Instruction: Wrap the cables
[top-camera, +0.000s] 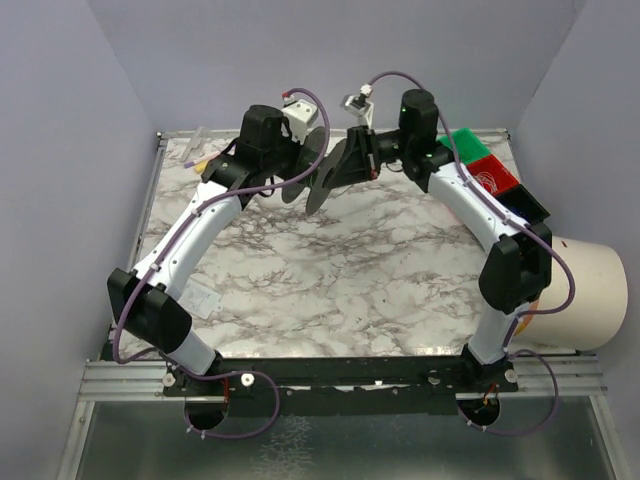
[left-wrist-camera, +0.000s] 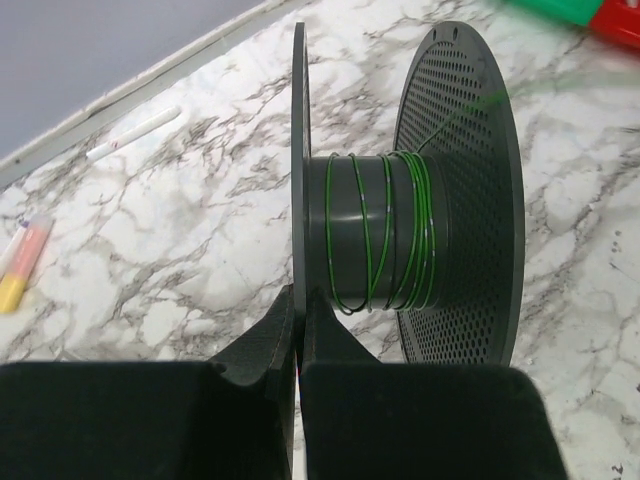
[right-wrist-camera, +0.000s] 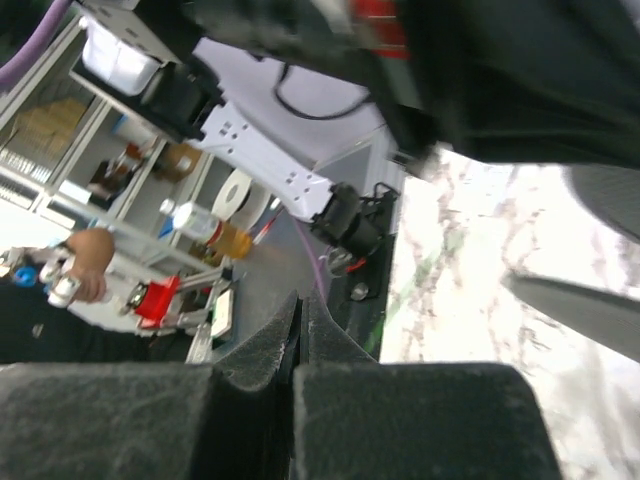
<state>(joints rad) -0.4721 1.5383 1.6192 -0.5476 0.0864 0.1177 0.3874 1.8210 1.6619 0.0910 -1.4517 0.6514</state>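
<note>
My left end effector (left-wrist-camera: 298, 300) is clamping the spool (left-wrist-camera: 348, 225); loose green cable (left-wrist-camera: 420, 230) turns are sitting just ahead. My closed right end effector (right-wrist-camera: 298, 300) should be tensioning them.

Cable (left-wrist-camera: 422, 230) around spool (left-wrist-camera: 465, 180) hub.

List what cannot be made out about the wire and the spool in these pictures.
1. Free end of the wire: left wrist view, it blurs away toward the top right.
2. Wire in the top view: too thin to see around the spool.
3. Whether the right fingers pinch the wire: right wrist view, blurred, wire too thin.
</note>
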